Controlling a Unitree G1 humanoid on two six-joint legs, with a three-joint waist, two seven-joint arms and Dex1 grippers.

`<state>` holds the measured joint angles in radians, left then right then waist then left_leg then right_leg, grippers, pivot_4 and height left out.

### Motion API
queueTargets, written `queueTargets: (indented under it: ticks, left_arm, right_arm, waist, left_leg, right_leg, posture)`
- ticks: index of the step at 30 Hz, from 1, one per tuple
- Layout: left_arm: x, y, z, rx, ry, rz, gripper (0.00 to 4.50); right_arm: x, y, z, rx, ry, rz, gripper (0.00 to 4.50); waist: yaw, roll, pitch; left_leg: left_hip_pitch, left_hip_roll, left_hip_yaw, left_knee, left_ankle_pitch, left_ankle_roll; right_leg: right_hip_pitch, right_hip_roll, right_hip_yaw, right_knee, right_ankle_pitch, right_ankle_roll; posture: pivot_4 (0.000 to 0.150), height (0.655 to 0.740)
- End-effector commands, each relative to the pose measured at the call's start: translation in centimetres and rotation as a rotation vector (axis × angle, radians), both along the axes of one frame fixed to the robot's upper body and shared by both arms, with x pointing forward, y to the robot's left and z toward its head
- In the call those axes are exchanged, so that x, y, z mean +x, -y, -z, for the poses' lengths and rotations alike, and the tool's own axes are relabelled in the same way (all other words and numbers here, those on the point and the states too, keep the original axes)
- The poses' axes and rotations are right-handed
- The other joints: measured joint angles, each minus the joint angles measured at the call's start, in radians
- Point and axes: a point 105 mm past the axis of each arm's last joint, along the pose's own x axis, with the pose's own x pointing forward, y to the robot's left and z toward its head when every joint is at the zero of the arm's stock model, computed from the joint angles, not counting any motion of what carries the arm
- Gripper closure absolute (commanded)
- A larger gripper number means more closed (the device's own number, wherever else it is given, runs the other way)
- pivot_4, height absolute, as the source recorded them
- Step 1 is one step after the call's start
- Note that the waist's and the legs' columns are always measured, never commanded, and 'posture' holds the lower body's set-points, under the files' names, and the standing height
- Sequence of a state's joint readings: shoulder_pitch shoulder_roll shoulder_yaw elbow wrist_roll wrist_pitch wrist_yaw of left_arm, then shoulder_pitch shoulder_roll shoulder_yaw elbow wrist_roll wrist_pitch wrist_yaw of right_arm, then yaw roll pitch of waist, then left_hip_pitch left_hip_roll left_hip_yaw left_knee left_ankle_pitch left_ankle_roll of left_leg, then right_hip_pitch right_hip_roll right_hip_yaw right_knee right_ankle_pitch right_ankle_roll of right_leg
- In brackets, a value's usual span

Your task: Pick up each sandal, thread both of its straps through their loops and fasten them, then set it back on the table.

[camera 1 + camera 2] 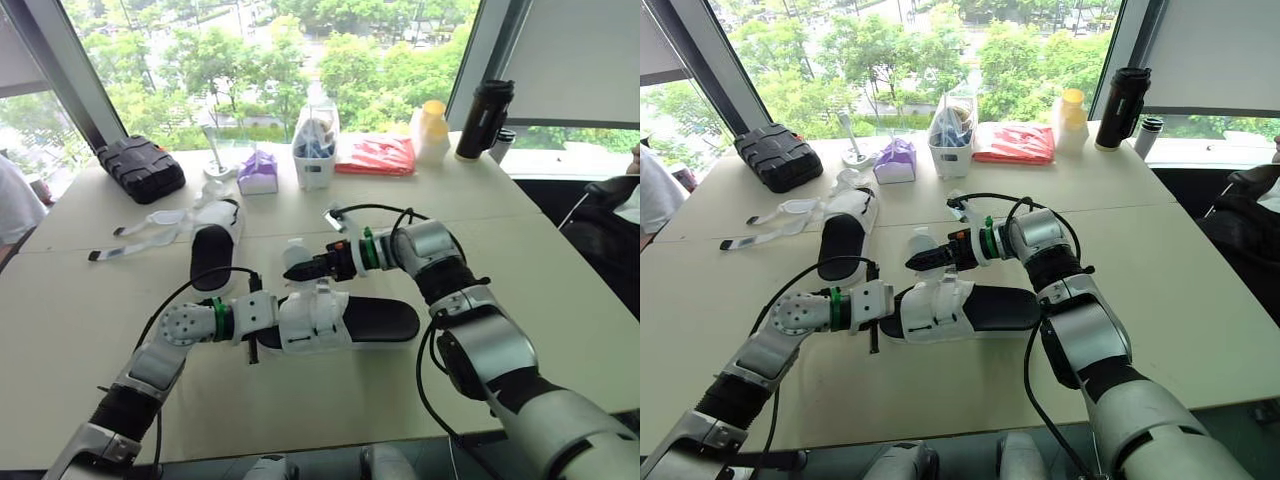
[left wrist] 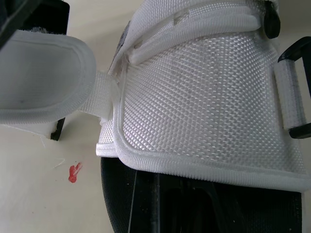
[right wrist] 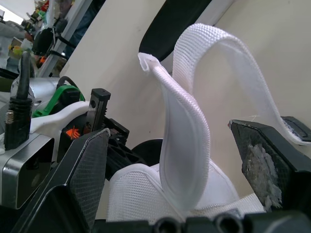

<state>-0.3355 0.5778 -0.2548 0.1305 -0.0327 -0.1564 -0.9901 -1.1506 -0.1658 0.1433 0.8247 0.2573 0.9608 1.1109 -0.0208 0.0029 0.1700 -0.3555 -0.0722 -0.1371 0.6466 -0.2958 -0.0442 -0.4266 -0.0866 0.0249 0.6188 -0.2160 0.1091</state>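
Sandal (image 1: 375, 320) flat on table (image 1: 560, 280) | right gripper (image 1: 292, 271): jaws apart around raised strap (image 3: 187, 145) | left gripper (image 1: 262, 318): jaws shut

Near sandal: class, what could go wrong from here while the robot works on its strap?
1. The strap arches loose between the right gripper's open fingers; closing off-centre could let it slip out.
2. The near sandal lies on the table; a pull on the strap might drag it unless the left gripper steadies it.
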Motion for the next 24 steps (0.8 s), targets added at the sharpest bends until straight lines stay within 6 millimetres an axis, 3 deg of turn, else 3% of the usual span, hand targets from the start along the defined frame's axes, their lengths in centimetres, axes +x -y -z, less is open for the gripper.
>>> queueTargets:
  ticks: [1,11,24]
  left_arm:
    - [-0.9,-0.8,3.4,0.081,-0.124,-0.029,4.50]
    - [-1.0,-0.6,3.5,0.075,-0.123,-0.035,4.50]
    - [-0.9,-0.4,3.4,0.070,-0.120,-0.032,4.50]
  right_arm:
    - [0.7,-1.6,-2.4,0.063,0.047,-0.001,0.22]
    - [2.1,-3.1,-4.2,0.146,0.053,0.077,0.22]
    - [3.1,-3.4,-6.7,0.227,0.098,0.139,0.22]
  waist:
    - [0.000,0.000,0.000]
    - [-0.001,0.000,0.000]
    - [0.000,0.000,0.000]
  left_leg:
    - [0.000,0.000,0.000,0.000,0.000,0.000]
    - [0.000,0.000,0.000,0.000,0.000,0.000]
    - [0.000,0.000,0.000,0.000,0.000,0.000]
  right_leg:
    - [0.000,0.000,0.000,0.000,0.000,0.000]
    - [0.000,0.000,0.000,0.000,0.000,0.000]
    - [0.000,0.000,0.000,0.000,0.000,0.000]
  posture:
    - [0.150,0.7400]
    - [0.150,0.7400]
    - [0.150,0.7400]
